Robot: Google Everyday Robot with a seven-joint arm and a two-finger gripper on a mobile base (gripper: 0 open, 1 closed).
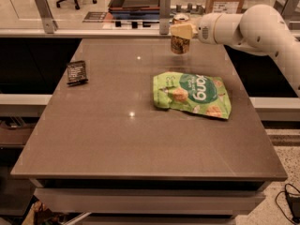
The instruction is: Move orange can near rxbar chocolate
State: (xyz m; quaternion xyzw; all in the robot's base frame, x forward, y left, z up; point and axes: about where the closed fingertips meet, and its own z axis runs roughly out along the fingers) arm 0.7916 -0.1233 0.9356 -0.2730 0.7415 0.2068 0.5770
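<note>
My claw point(183, 31) grips the orange can point(179, 45) at the far side of the worktop point(140, 139), well apart from the rxbar chocolate point(76, 72).

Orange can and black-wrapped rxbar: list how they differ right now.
Shape: the orange-amber cylindrical can is upright; the flat black-wrapped rectangular bar lies low.
Hold: the gripper clasps the can at the far side of the brown table; the bar lies free near its left edge.
Colour: can amber with silver top; bar black with white print.
Both are smaller than the green snack bag.
</note>
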